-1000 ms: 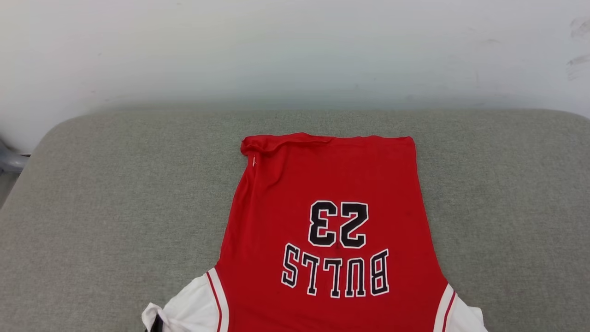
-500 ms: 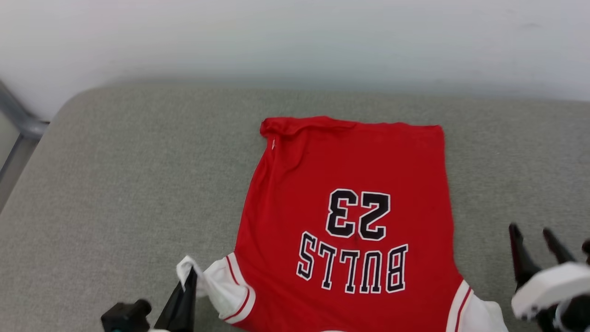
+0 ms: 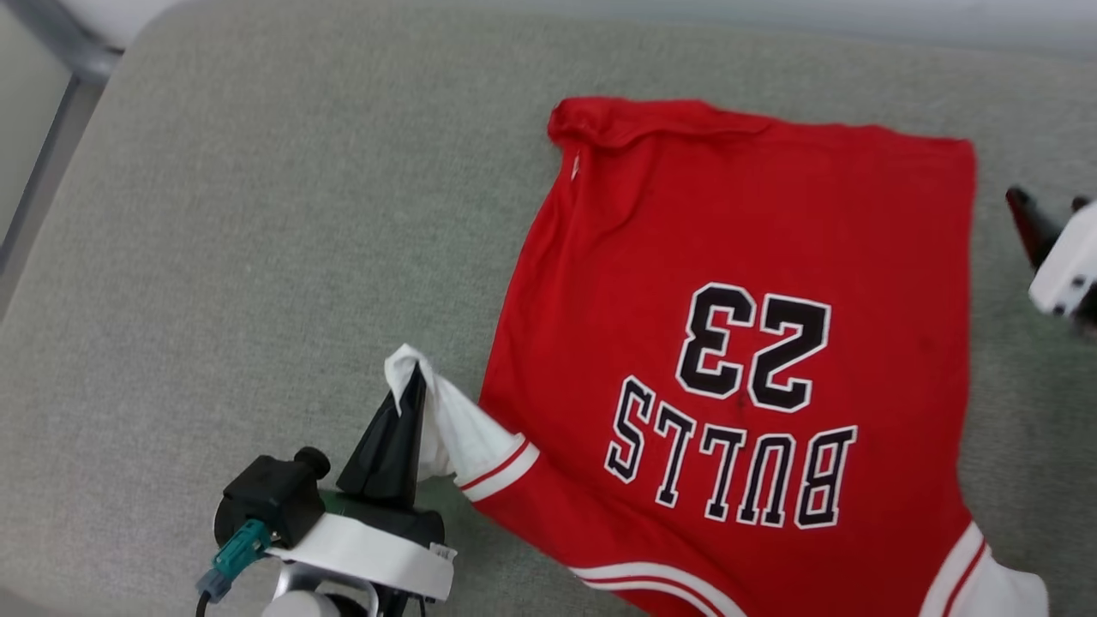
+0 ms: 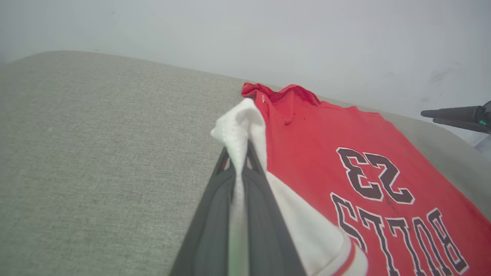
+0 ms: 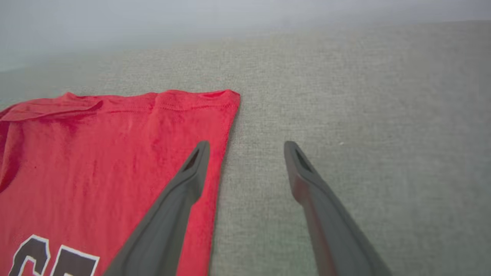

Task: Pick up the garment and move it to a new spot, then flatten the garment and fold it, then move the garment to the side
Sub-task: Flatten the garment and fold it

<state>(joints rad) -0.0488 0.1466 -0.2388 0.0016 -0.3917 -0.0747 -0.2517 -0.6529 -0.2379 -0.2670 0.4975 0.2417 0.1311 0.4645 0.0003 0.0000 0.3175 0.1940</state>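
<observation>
The garment (image 3: 728, 257), a red jersey with dark "BULLS 23" lettering, lies spread on the grey cushion, lettering upside down to me. My left gripper (image 3: 411, 381) is shut on a white shoulder flap of the garment (image 4: 239, 126) at its near left corner, lifting it slightly. At the right edge of the head view, my right gripper (image 3: 1041, 206) hovers beside the garment's far right side. In the right wrist view the right gripper (image 5: 245, 147) is open above the garment's (image 5: 96, 153) right edge, nothing between its fingers.
The grey fabric cushion (image 3: 214, 257) carries everything, with bare room left of the garment and past its far hem. A pale wall (image 4: 268, 34) rises behind. A grey metal frame bar (image 3: 60, 111) runs past the cushion's far left corner.
The head camera has tilted down and turned. My right gripper has opened, letting go of the garment, and moved toward its far right side. The left gripper still pinches the white flap.
</observation>
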